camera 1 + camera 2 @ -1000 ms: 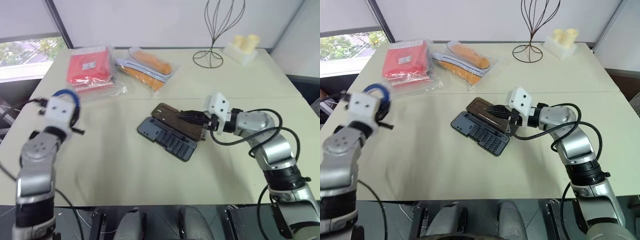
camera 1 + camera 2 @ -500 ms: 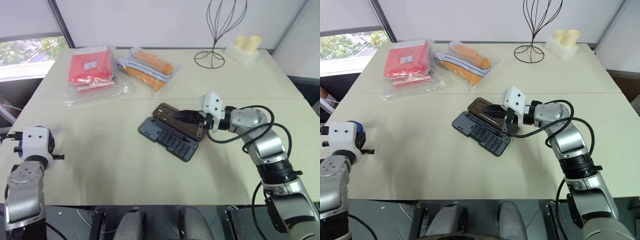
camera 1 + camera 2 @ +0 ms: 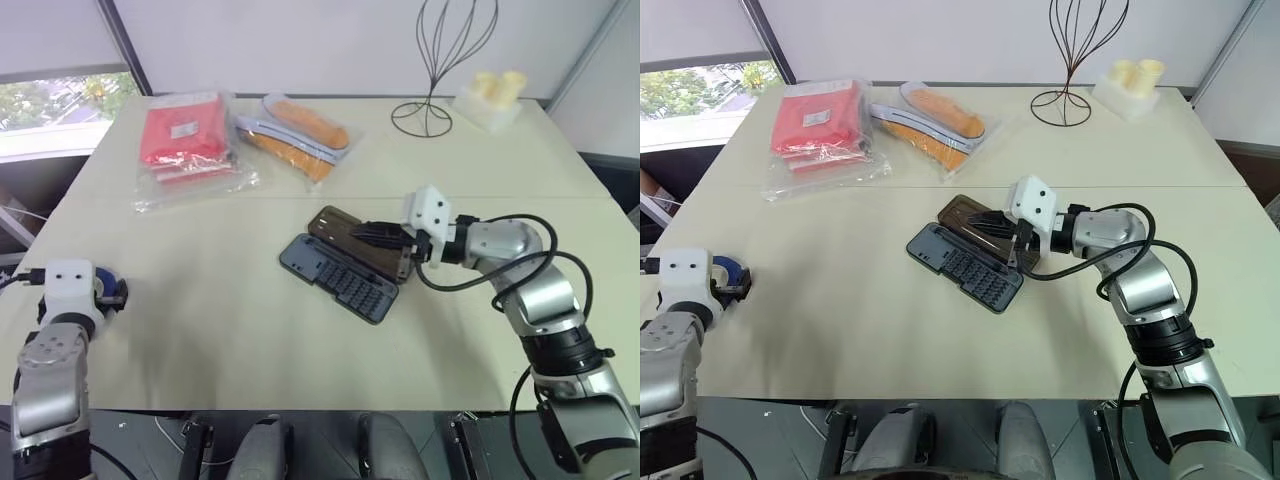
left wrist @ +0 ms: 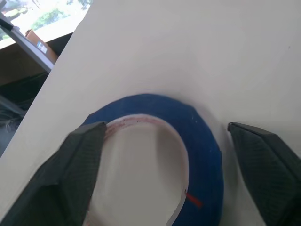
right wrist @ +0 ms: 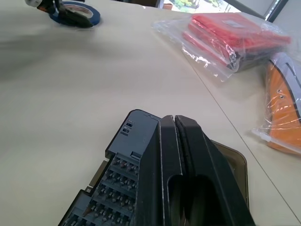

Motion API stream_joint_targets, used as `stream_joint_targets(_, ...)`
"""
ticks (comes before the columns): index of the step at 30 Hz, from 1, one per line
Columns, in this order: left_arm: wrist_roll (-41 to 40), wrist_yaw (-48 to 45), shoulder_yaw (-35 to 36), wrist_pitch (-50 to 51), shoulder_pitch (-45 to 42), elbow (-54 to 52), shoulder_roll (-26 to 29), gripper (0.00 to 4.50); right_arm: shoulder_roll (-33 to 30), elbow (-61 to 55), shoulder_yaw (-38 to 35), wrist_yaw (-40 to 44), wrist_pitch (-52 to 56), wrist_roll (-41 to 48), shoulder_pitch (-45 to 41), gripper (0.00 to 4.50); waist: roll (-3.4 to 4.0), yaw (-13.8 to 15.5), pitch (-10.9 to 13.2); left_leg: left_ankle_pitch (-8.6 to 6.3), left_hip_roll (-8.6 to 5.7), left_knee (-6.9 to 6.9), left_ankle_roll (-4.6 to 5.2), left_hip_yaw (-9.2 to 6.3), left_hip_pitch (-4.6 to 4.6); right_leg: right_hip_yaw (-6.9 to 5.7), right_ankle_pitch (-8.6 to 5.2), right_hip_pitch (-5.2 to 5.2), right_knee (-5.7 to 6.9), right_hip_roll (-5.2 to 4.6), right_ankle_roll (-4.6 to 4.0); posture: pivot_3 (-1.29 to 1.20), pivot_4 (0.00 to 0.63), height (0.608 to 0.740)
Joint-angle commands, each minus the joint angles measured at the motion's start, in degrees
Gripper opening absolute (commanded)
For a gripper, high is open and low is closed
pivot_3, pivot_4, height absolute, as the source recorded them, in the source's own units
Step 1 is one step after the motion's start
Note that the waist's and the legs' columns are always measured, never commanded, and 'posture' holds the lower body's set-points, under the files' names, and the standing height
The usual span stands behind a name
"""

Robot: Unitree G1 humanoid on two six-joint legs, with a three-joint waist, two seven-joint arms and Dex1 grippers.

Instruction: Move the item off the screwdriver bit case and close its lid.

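So our left hand [image 4: 160, 174] is down at the near left edge of the worktop [image 3: 860, 300], and its two black fingers [image 4: 70, 174] are spread wide with the blue roll of tape [image 4: 202, 155] lying flat on the surface between them. In the left wrist view the right finger stands clear of the ring and the left one overlaps its left side, but we'd call that released; the tape sits on the worktop by itself. You can spot the same blue ring peeking out by the hand in the head view, well apart from the case.

The screwdriver bit case [image 3: 965, 268] is in the middle of the worktop, lying open: the dark blue-grey tray with its rows of bits is nearer us, and the translucent brown lid [image 3: 965, 215] lies flat behind it, folded back on the hinge. Nothing sits on the tray.

Our right hand [image 3: 378, 236] is clenched, fingers pressed together with no gap, holding nothing. It hangs over the lid, pointing left. The tips don't touch the lid.

Further back: a clear bag of red goods [image 3: 180, 135], a bag of orange goods [image 3: 295, 130], a black wire stand [image 3: 440, 60] and a pale yellow block [image 3: 490, 92] in the far right corner.
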Motion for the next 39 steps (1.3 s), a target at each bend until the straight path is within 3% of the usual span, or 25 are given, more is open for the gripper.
stream_joint_targets(1,-2.4,-0.4,-0.2,0.2,-3.2,-6.5,0.8,4.43,-1.2,-2.9,-2.4,-0.5,0.6,0.9,0.3,0.00,-0.01,0.0,0.0,0.02,0.00,0.01,-0.04,0.00,-0.02,-0.01,0.00,0.00,-0.01,-0.01,0.00,0.00,0.150,0.740)
stream_joint_targets(9,-10.5,-5.3,-8.4,7.7,-14.3,-13.8,-0.1,4.43,-0.4,-3.7,-4.4,-3.3,5.5,2.6,1.5,0.00,-0.01,-0.3,0.0,0.14,-0.05,0.02,-0.25,0.04,-0.01,-0.05,0.00,0.01,-0.01,-0.02,0.01,0.00,0.150,0.740)
stream_joint_targets(17,-18.7,-18.8,-17.3,8.2,-12.5,-14.1,3.2,4.43,-0.8,-4.6,-5.8,-7.7,12.2,2.9,2.2,0.00,0.00,-0.2,0.0,0.14,-0.08,0.01,-0.24,0.08,-0.02,-0.04,0.00,-0.02,-0.01,0.00,0.01,0.00,0.150,0.740)
stream_joint_targets(26,-19.0,-23.4,-19.5,4.5,-14.3,-8.7,5.6,4.50,-2.0,-6.6,-6.7,-15.0,20.0,0.5,2.3,4.45,0.00,-0.1,0.0,0.10,-0.16,0.01,-0.15,0.08,-0.03,-0.05,0.00,-0.01,-0.02,0.01,0.01,0.00,0.150,0.740)
stream_joint_targets(35,-18.1,-26.0,-22.6,1.1,-17.1,-4.2,6.8,4.50,-0.4,-10.7,-9.5,-27.5,42.2,0.6,0.5,4.45,0.00,-0.1,0.0,0.03,-0.17,0.02,-0.02,0.07,-0.04,-0.05,0.00,-0.01,-0.02,0.01,0.01,0.00,0.150,0.740)
stream_joint_targets(39,-17.7,-26.2,-23.2,0.5,-17.5,-3.3,6.7,4.50,0.8,-13.1,-10.4,-31.6,60.7,1.9,-1.7,4.45,0.01,-0.1,0.0,0.03,-0.17,0.01,-0.02,0.07,-0.05,-0.05,0.00,-0.03,-0.01,0.01,0.01,0.00,0.150,0.740)
